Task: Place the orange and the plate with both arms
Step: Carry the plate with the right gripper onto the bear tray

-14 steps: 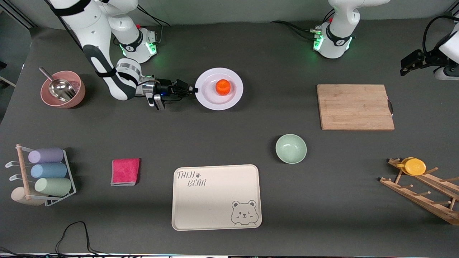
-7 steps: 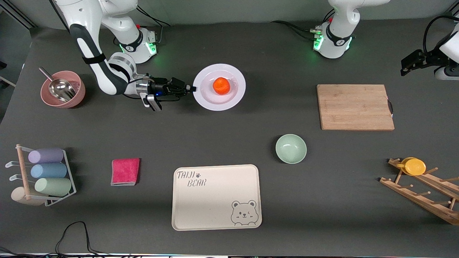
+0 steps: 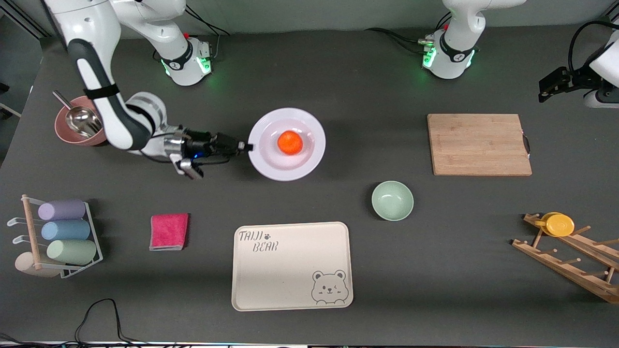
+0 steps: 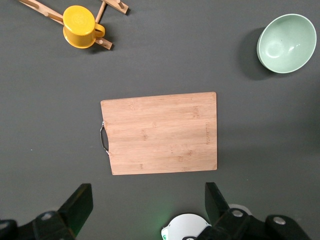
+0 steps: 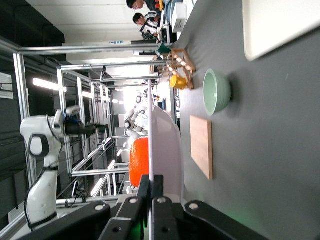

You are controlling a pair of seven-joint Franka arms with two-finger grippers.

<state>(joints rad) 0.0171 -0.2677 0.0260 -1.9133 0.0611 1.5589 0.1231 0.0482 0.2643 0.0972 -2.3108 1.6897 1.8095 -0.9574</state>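
Observation:
The orange (image 3: 290,142) sits in the middle of the pale lavender-white plate (image 3: 271,164). My right gripper (image 3: 245,146) is shut on the plate's rim at the right arm's end and holds the plate above the table. In the right wrist view the plate (image 5: 167,150) shows edge-on between the fingers (image 5: 158,187), with the orange (image 5: 139,161) on it. My left gripper (image 4: 147,206) is open and empty, held high over the table near the left arm's base, above the bamboo cutting board (image 4: 160,132); its arm waits at the edge of the front view (image 3: 556,84).
A mint-green bowl (image 3: 392,200) and a cream bear tray (image 3: 292,265) lie nearer the camera than the plate. The cutting board (image 3: 478,144) is toward the left arm's end. A pink bowl with a scoop (image 3: 84,121), a pink cloth (image 3: 169,231), a cup rack (image 3: 55,237) and a wooden rack with a yellow cup (image 3: 559,224) stand around.
My right gripper has lifted the plate with the orange on it and carried it toward the front camera, away from the arms' bases. The left arm has not moved.

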